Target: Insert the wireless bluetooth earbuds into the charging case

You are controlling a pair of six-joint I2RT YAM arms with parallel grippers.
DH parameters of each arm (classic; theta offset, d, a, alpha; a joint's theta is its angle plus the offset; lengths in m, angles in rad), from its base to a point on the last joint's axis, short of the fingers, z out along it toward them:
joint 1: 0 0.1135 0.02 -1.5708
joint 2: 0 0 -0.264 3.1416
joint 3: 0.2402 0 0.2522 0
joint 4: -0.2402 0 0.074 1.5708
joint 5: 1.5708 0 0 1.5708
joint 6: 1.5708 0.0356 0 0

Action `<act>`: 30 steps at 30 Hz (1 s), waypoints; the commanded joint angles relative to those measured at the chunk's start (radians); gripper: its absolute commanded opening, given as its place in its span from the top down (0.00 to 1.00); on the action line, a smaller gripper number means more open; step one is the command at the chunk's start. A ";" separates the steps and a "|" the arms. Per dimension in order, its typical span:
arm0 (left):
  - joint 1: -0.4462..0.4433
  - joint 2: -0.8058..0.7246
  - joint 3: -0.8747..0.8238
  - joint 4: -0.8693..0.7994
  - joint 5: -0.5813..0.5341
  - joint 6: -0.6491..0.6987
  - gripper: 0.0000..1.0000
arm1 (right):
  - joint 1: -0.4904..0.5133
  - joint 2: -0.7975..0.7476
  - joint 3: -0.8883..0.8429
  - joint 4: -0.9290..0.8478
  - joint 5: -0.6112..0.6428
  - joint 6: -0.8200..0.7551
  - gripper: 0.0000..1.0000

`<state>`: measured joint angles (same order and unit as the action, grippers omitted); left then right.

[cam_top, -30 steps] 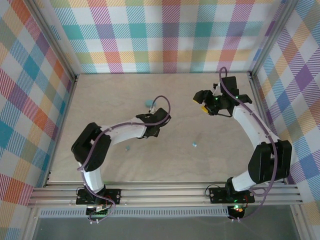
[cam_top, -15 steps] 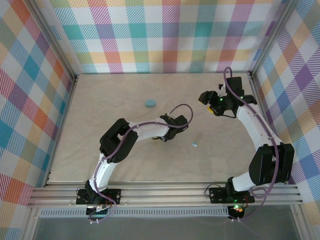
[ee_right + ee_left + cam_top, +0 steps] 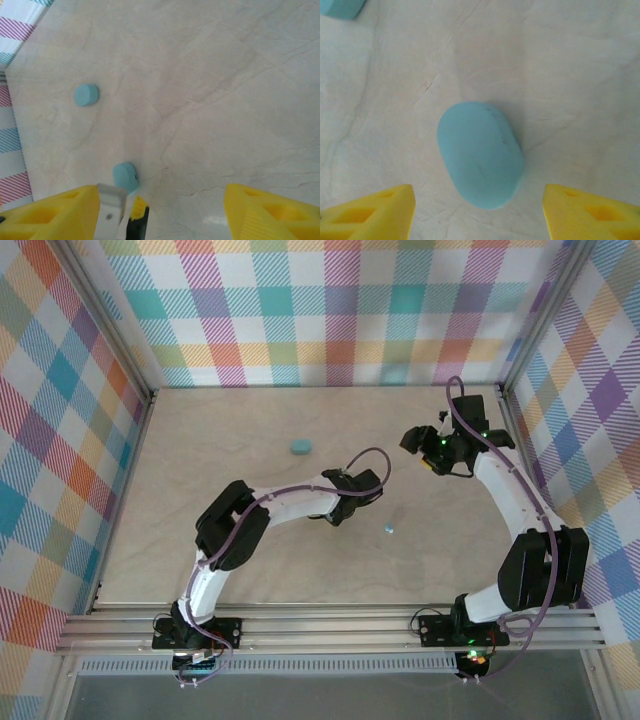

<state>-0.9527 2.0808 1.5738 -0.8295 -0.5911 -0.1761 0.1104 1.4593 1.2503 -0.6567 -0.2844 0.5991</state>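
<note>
Your left gripper [image 3: 479, 212] hangs open over an oval teal case [image 3: 480, 155].
The case lies flat on the pale table [image 3: 220, 440] between the yellow fingers [image 3: 375, 212]. There is a gap on each side, so nothing is held. A round teal case [image 3: 86, 94] sits apart, at the upper left of the left wrist view. One tiny blue earbud [image 3: 388, 529] lies alone on the table, a bit right of the middle in the top view, near your left gripper. Your right gripper [image 3: 162, 205] is open wide too, and it holds nothing. Checked walls [image 3: 330, 310] stand around the table.
</note>
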 commanded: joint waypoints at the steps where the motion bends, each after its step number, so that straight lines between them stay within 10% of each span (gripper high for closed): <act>1: -0.014 -0.089 0.022 0.019 0.081 0.025 0.31 | -0.006 0.001 0.035 -0.040 0.024 -0.053 0.33; 11: 0.049 -0.382 -0.178 0.129 0.138 0.000 0.21 | 0.133 0.061 -0.002 -0.028 0.145 -0.068 0.35; 30: 0.496 -0.819 -0.708 0.328 0.561 -0.142 0.13 | 0.617 0.542 0.320 -0.114 0.291 -0.108 0.36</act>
<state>-0.5083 1.3041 0.8932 -0.5499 -0.1143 -0.2787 0.6930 1.9610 1.5208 -0.7044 -0.0166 0.5076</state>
